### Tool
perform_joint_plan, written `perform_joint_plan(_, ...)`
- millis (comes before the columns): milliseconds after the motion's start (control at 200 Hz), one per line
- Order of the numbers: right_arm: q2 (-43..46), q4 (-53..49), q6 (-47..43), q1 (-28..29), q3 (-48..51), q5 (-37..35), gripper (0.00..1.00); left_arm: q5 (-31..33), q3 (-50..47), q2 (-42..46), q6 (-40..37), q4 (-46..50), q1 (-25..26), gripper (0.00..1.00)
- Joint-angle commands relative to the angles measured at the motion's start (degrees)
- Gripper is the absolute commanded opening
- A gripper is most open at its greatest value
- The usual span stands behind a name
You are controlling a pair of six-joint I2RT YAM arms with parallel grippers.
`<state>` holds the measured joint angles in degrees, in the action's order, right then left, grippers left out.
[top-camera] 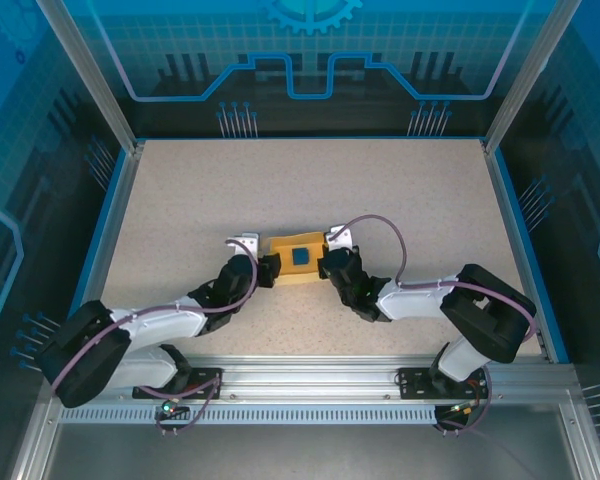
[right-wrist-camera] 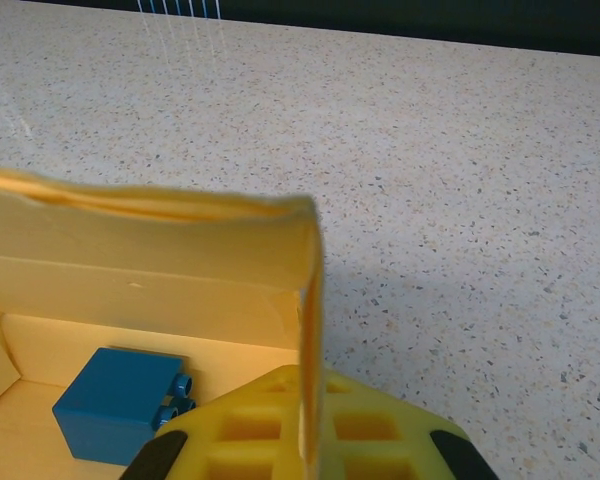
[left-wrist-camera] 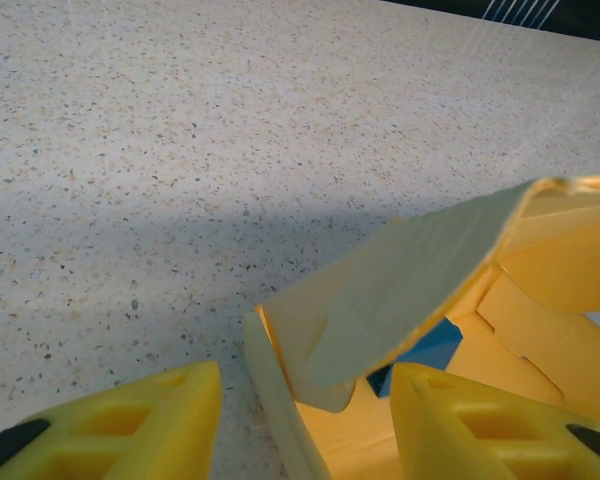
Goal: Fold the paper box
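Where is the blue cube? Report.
The blue cube sits inside the paper box, central in the top view, between the left gripper and right gripper.

A robotics lab cell: a speckled counter fenced by aluminium posts and blue panels printed with gear and circuit graphics, arms bolted to a near rail.

Bright, even light from above, with soft shadows

In the left wrist view a broad grey shadow band lies on the table just behind the paper box. In the right wrist view a fainter one spreads to the box's right. The nearest foreground is slightly soft.
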<state>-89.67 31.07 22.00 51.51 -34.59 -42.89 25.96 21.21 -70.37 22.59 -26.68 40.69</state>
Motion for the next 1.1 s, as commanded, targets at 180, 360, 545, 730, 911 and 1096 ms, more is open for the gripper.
perform_joint_plan(180, 0.37, 1.23, -1.43, 1.84, 1.12, -2.52, 0.02, -5.03, -1.77, 10.66, -0.33, 9.78, 0.35, 0.58)
perform_joint_plan(360, 0.29, 2.01, -2.11, 2.34, 1.54, -3.0, 0.02, -6.45, -0.63, 19.73, -3.49, 16.6, 0.32, 0.62)
perform_joint_plan(545, 0.07, 2.84, -2.84, 2.66, 1.98, -3.34, 0.02, -3.8, 3.72, 24.94, -6.51, 20.07, 0.18, 0.65)
perform_joint_plan(730, -0.3, 3.31, -3.06, 2.85, 2.13, -3.56, 0.02, -3.55, 14.18, 16.95, -9.44, 23.55, -1.28, 0.66)
perform_joint_plan(911, -0.51, 3.71, -3.37, 3.07, 2.35, -4.15, 0.02, -11.76, 25.66, 5.97, -11.11, 27.58, -4.94, 0.63)
perform_joint_plan(1096, -0.42, 4.66, -3.8, 3.24, 3.04, -4.56, 0.02, -18.55, 34.19, -3.59, -10.68, 32.37, -7.44, 0.52)
